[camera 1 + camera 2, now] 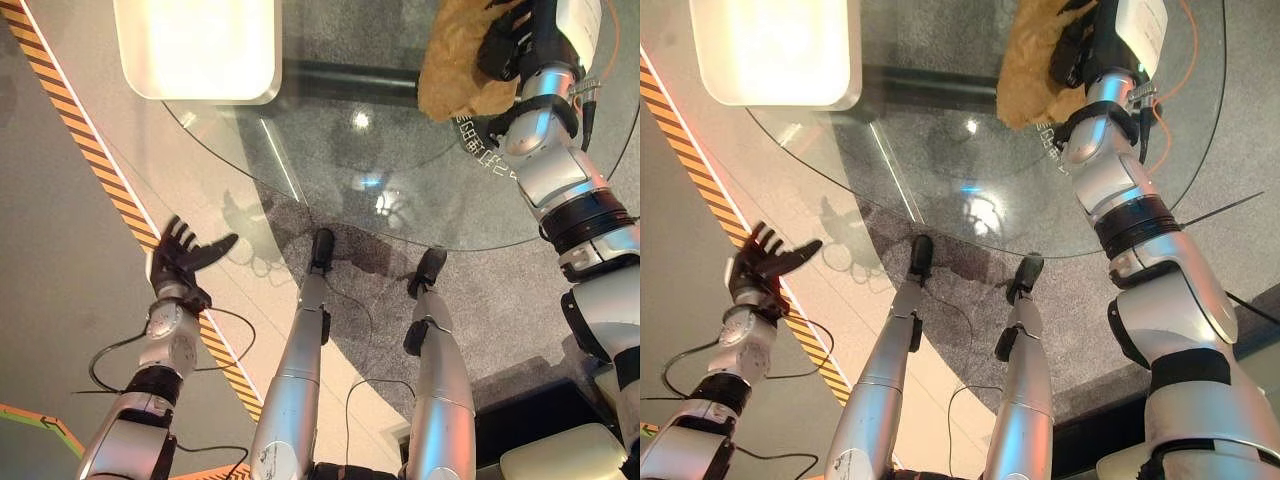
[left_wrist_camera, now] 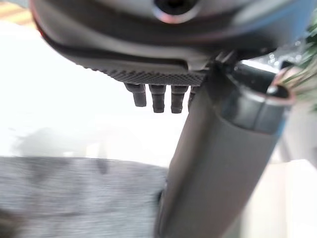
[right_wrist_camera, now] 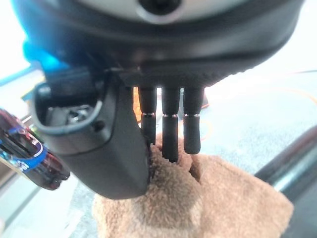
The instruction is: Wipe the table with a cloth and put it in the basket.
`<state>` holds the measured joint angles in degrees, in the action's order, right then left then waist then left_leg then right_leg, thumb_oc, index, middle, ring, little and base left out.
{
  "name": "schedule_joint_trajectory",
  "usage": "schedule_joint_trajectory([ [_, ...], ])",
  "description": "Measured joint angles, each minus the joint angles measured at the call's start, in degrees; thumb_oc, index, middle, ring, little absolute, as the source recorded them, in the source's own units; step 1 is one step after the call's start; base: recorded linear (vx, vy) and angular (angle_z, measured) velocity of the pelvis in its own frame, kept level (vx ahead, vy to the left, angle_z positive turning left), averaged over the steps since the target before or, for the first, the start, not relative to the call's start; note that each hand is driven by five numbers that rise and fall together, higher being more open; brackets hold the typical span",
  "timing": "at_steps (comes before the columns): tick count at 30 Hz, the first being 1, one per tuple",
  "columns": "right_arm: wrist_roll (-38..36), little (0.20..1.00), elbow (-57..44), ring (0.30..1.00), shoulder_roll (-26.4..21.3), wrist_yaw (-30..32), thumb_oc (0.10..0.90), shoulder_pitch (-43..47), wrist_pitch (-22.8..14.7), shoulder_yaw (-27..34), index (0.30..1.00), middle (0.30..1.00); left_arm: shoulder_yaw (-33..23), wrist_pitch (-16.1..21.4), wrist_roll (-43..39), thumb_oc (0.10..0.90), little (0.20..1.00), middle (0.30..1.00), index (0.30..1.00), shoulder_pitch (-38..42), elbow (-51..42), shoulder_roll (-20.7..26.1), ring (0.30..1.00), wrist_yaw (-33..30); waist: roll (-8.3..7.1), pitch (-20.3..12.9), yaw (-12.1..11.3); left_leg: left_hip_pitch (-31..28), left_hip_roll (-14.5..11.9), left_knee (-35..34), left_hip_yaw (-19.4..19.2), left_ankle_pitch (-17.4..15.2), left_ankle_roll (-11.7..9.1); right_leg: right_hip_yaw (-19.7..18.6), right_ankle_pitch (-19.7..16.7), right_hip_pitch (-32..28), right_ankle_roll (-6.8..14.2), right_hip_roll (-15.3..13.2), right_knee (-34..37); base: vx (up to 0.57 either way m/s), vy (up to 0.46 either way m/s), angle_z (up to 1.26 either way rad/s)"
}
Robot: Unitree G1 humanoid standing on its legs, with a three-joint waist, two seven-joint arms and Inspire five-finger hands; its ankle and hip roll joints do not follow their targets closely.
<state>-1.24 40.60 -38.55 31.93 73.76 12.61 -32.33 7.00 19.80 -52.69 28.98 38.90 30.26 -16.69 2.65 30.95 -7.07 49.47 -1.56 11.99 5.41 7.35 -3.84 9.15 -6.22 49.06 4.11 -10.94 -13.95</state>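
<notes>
From my remote seat: my right hand (image 1: 505, 45) sits on the tan cloth (image 1: 460, 65) near the middle of the round glass table (image 1: 330, 150), fingers (image 3: 171, 131) curled down into the fluffy pile w/ the thumb pressed against it, so it has a grip on the fabric. Cloth is bunched up, resting on the glass near the middle. A white basket (image 1: 200, 50) stands at the table's far left, well apart from the cloth. My left hand (image 1: 185, 260) hangs off the table's near-left side, above the floor by the black-and-orange striped tape (image 1: 110, 190), fingers spread & relaxed, holding nothing.
</notes>
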Motion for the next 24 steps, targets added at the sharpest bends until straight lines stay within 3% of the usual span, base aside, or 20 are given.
schedule_joint_trajectory([
  [11, 0.1, 0.2, -2.2, 0.3, 0.0, 0.1, 0.1, -1.0, 0.0, 0.7, 0.3, 0.3, -1.6, 4.5, 2.4, 0.8, 0.9, 0.9, 0.9, 5.5, -4.8, 2.0, 0.9, -10.5, 0.0, 0.0, 0.9, 0.0, -0.1, 0.0, -0.1, -0.1, -0.1, 0.0, 0.0, 0.0, 0.0, 0.1, 0.0, 0.0, 0.0, 0.0],
  [17, 0.1, 0.2, -5.1, 0.3, -0.3, 0.1, 0.1, -3.3, 0.1, 2.4, 0.3, 0.3, -2.1, 7.5, 8.4, 0.8, 0.9, 0.9, 0.9, 6.0, -10.1, 2.2, 0.9, -16.5, -0.21, 0.1, 1.0, 0.0, -0.1, 0.0, -0.1, -0.1, -0.1, -0.1, 0.0, 0.0, 0.0, 0.1, -0.2, 0.0, -0.01, 0.0],
  [24, 1.3, 0.2, -11.0, 0.3, -1.0, 0.0, 0.1, -7.3, 0.5, 5.7, 0.3, 0.3, -1.8, 8.5, 17.2, 0.8, 0.9, 0.9, 0.9, 7.2, -21.6, 2.2, 0.9, -17.8, -0.56, 0.3, 1.2, 0.0, -0.2, 0.0, -0.1, -0.1, -0.1, -0.1, 0.0, 0.1, 0.0, 0.2, -0.2, 0.0, 0.0, 0.0],
])
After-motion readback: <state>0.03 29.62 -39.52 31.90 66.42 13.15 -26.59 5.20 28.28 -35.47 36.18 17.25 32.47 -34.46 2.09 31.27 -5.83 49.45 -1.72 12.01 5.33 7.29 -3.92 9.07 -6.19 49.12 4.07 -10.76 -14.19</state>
